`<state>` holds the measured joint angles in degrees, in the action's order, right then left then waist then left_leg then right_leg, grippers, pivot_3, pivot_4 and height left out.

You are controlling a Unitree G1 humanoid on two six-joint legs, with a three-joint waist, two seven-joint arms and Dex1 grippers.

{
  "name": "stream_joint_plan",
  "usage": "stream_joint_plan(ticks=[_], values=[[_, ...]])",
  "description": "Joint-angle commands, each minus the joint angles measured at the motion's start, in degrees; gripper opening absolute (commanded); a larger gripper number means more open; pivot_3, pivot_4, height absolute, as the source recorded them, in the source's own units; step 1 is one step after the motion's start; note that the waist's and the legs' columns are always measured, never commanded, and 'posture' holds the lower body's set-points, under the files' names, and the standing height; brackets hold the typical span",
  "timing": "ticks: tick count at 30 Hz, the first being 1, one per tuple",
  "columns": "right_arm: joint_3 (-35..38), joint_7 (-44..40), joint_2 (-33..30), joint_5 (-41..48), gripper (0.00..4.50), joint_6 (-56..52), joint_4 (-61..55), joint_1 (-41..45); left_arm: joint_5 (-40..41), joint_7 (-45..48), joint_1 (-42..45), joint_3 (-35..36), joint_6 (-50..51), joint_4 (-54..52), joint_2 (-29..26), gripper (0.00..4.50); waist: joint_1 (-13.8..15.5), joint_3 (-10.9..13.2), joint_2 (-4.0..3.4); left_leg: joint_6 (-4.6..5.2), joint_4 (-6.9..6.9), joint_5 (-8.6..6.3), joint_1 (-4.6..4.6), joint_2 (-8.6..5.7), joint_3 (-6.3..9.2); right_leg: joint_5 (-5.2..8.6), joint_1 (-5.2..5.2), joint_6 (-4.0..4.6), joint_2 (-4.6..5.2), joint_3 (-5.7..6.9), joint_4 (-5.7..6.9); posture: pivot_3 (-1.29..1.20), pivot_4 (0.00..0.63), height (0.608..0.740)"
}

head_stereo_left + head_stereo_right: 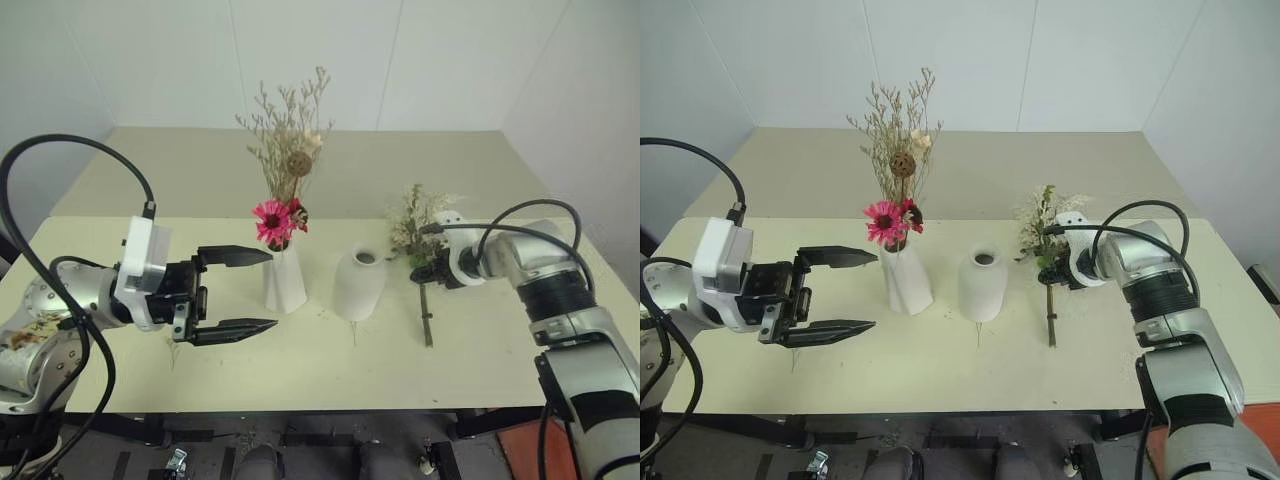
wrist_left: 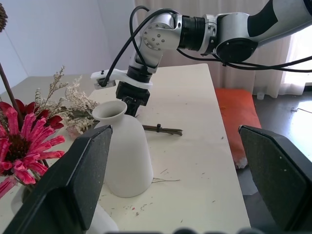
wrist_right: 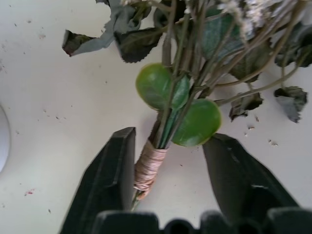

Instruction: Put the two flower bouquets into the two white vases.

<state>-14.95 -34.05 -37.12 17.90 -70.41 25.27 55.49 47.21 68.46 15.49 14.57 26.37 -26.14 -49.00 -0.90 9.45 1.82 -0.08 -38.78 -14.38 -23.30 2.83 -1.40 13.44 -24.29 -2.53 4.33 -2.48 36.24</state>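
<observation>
The pink daisy bouquet (image 1: 273, 220) with tan dried grass stands in the tall faceted white vase (image 1: 285, 285). To its right stands the shorter bell-shaped vase (image 1: 358, 285), its mouth empty. Further right, the cream-white bouquet (image 1: 415, 225) lies flat on the table, stems towards me. My right gripper (image 3: 170, 141) points down over its twine-wrapped stem (image 3: 146, 168). It is open astride the stem: one finger (image 3: 114, 170) touches the wrap, the other stands apart. My left gripper (image 1: 265, 290) hovers wide open and empty, left of the tall vase and pointing at it.
The pale table (image 1: 500, 360) has bare room in front of the vases and behind them up to the white walls. Small plant crumbs lie near the bell vase. An orange object (image 1: 520, 450) sits on the floor past the table's front right corner.
</observation>
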Motion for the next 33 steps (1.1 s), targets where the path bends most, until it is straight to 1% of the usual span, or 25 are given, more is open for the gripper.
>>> stream_joint_plan(ticks=[1,2,4,5,7,9,11,12,14,18,21,23,26,33], values=[[1.3,0.0,0.2,-1.7,1.26,1.5,-1.4,-0.6,0.1,-0.8,-0.3,1.0,-1.1,-1.7,0.1,4.5,0.0,0.0,0.0,0.0,-0.01,0.0,0.0,0.0,0.0,0.0,0.0,0.0,0.0,0.0,0.01,0.0,0.15,0.74],[2.0,0.5,0.4,-2.0,0.87,1.2,-1.7,-0.9,0.1,-0.9,-0.6,1.1,-1.2,-1.7,0.1,4.5,0.0,0.0,0.0,0.0,-0.01,0.0,0.01,0.0,0.0,0.0,0.01,0.0,0.0,0.0,0.01,0.0,0.15,0.74],[5.9,3.2,0.7,-1.9,0.28,-0.1,-3.5,-2.2,0.2,-1.8,-1.1,1.4,-1.0,-2.2,0.3,4.5,0.0,0.0,0.0,0.0,-0.01,0.0,0.02,0.0,0.0,0.0,0.02,0.0,0.0,0.0,0.01,0.0,0.15,0.74],[7.6,4.4,0.9,-1.9,0.21,-0.7,-4.4,-2.8,0.2,-2.2,-1.3,1.4,-0.9,-2.3,0.4,4.5,0.0,0.0,0.0,0.0,-0.01,0.0,0.02,0.0,0.0,0.0,0.01,0.0,0.0,0.0,0.0,0.0,0.15,0.74],[10.4,6.7,1.6,-2.0,0.21,-1.9,-5.8,-3.5,0.2,-2.5,-1.8,1.7,-1.0,-2.5,0.3,4.5,0.1,0.0,0.0,0.0,-0.01,0.0,0.0,0.0,0.01,0.0,0.01,0.0,0.0,0.0,0.01,0.0,0.15,0.74],[19.0,11.1,2.1,-1.5,0.21,-2.9,-10.1,-6.3,-0.3,-5.3,-3.1,1.8,-0.6,-3.9,1.0,4.5,0.1,0.0,0.0,0.0,-0.01,0.0,0.0,0.0,0.0,-0.01,0.02,0.0,0.0,-0.01,0.01,0.0,0.15,0.74],[25.2,14.3,2.9,-1.3,0.21,-4.1,-14.9,-8.7,-0.6,-8.0,-4.2,2.0,-0.3,-5.1,1.6,4.5,0.4,0.0,0.0,0.0,-0.01,0.0,-0.03,0.0,0.01,-0.01,0.02,-0.01,0.02,0.01,-0.01,0.0,0.15,0.74],[28.1,15.3,3.4,-1.0,0.21,-3.2,-19.3,-10.8,-0.9,-10.0,-4.6,2.1,0.0,-5.8,2.1,4.5,0.5,0.0,0.0,0.0,-0.01,0.0,-0.05,0.0,0.01,-0.01,0.01,-0.01,0.02,0.01,-0.02,0.0,0.15,0.74],[33.4,17.3,5.0,-0.2,0.21,-0.2,-27.7,-14.6,-0.6,-13.4,-5.2,2.1,1.2,-7.1,2.6,4.5,0.5,0.0,0.0,0.0,0.0,0.0,-0.06,0.0,0.01,-0.02,0.01,-0.02,0.03,0.01,-0.04,0.0,0.15,0.74],[41.0,21.4,12.3,0.9,0.21,14.0,-41.6,-20.1,0.2,-15.2,-6.0,2.1,1.9,-8.3,2.2,4.5,-0.2,0.0,-0.04,0.0,0.0,0.0,0.02,0.0,0.02,-0.02,0.01,-0.02,0.0,-0.05,0.08,0.0,0.15,0.74],[45.7,18.8,16.6,9.0,0.21,17.3,-48.4,-18.4,0.3,-15.6,-5.4,1.4,2.4,-8.1,2.0,4.5,-0.6,0.1,-0.14,-0.03,-0.02,0.02,0.13,0.0,0.02,-0.02,0.02,-0.01,-0.03,-0.11,0.24,0.0,0.15,0.74],[45.5,17.5,17.3,12.3,0.21,18.4,-51.0,-17.4,0.5,-15.7,-5.0,1.1,2.7,-7.9,1.9,4.5,-0.7,0.1,-0.15,-0.04,-0.02,0.02,0.2,0.0,0.01,-0.01,0.01,0.01,-0.03,-0.12,0.4,0.0,0.15,0.74],[42.5,16.2,18.2,15.4,0.21,21.1,-54.5,-17.0,0.8,-16.0,-4.5,1.1,3.2,-7.6,1.7,4.5,-0.7,0.1,-0.15,-0.03,-0.01,0.02,0.24,0.0,0.03,0.01,0.02,0.04,-0.04,-0.1,0.46,0.0,0.15,0.74],[34.6,16.0,20.3,16.9,0.21,26.3,-56.9,-17.2,1.0,-16.4,-4.7,1.6,4.2,-7.7,1.4,4.5,-0.8,0.1,-0.16,-0.04,-0.02,0.02,0.25,0.0,0.03,0.03,0.02,0.06,-0.03,-0.1,0.48,0.0,0.15,0.74]])
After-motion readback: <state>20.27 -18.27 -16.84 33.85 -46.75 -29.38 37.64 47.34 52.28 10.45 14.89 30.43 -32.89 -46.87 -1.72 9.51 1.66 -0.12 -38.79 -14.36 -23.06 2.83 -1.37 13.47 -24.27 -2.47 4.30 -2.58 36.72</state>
